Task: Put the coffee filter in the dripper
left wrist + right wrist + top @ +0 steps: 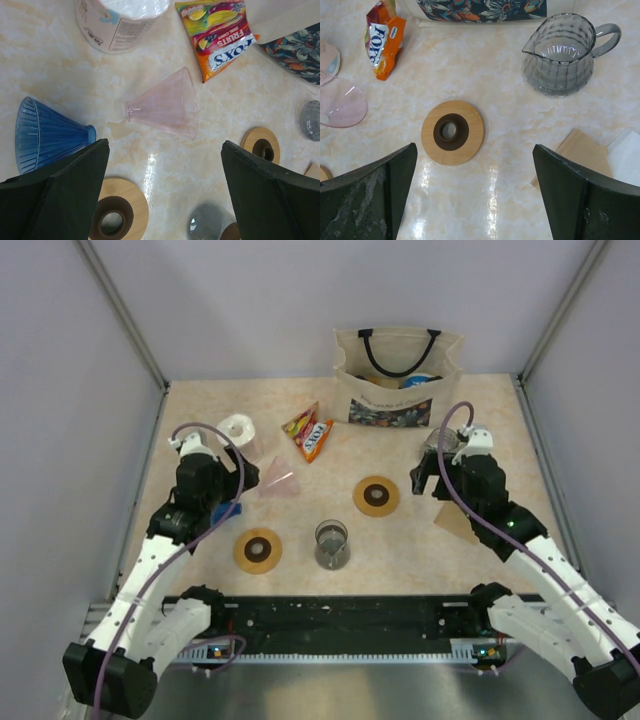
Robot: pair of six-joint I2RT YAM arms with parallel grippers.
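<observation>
we find open tabletop (pixel 420 540) in the middle, walls close on either side, the tote bag (pixel 395 380) at the far edge; the left gripper (pixel 165 146) and right gripper (pixel 475 149) both hang released, grasping nothing. the tan coffee filter (pixel 581 152) lies flat just right of the right gripper, half hidden behind its finger; the pink dripper (pixel 167 106) lies on its side just ahead of the left gripper, the blue dripper (pixel 47 132) beside it, its lower edge cut off by the finger.

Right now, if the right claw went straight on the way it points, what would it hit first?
Probably the wooden ring ahead between its open fingers, though depth is hard to judge.
</observation>
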